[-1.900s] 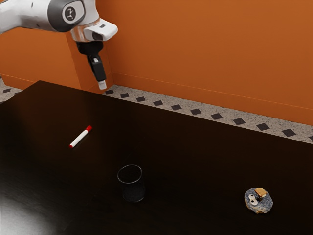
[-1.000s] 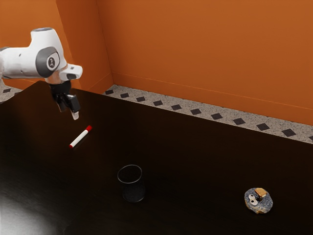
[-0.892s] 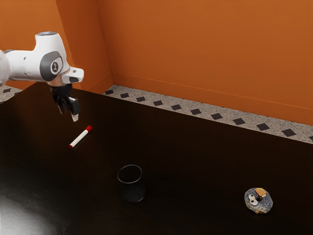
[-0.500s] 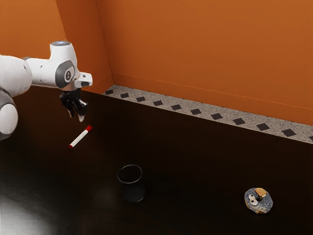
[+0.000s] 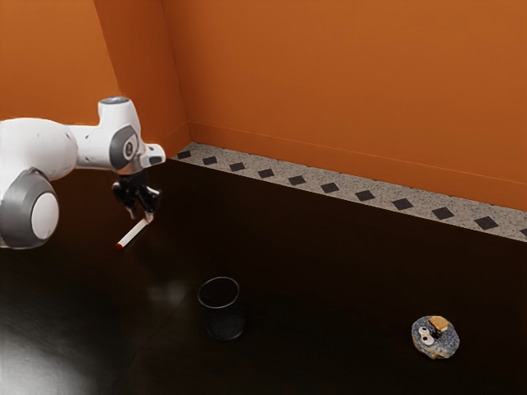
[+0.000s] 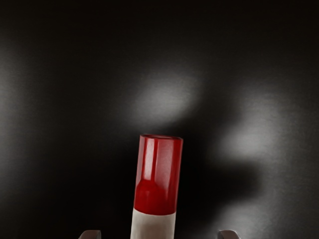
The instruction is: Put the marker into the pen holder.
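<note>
Reaching in from the exterior view's left, the arm (image 5: 43, 148) brings its hand down to the marker (image 5: 133, 233), which lies flat on the table (image 5: 329, 346). Its long axis runs slantwise: the small red tail end points toward the exterior view's left and the near side, while the red cap (image 6: 158, 169) points away, under the hand. And the gripper (image 5: 140, 217) is open, fingertips (image 6: 90, 235) either side of the barrel with a gap at each, presumably so that closing will squeeze across its width, near the cap! Further right, the cup (image 5: 223, 313) stands upright, mouth up, well placed as the pen holder; the marker will likely need tipping from flat to upright to go in. Furthest right, the round blue trinket (image 5: 435, 337) sits well apart, seemingly no part of this.
</note>
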Controlling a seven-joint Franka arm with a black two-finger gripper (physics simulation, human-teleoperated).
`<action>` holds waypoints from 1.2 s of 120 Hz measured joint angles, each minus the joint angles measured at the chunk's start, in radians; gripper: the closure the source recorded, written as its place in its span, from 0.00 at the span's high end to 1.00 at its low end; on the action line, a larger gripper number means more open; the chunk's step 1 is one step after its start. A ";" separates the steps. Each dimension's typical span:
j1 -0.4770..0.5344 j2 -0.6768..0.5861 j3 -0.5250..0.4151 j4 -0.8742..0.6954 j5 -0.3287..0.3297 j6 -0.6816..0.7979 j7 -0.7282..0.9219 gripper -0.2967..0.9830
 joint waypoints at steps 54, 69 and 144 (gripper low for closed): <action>0.002 0.028 0.001 0.004 -0.011 0.001 -0.065 0.24; 0.000 0.015 0.001 0.002 -0.005 0.002 -0.080 0.19; -0.195 -0.668 -0.232 -0.596 0.105 0.209 -0.122 0.15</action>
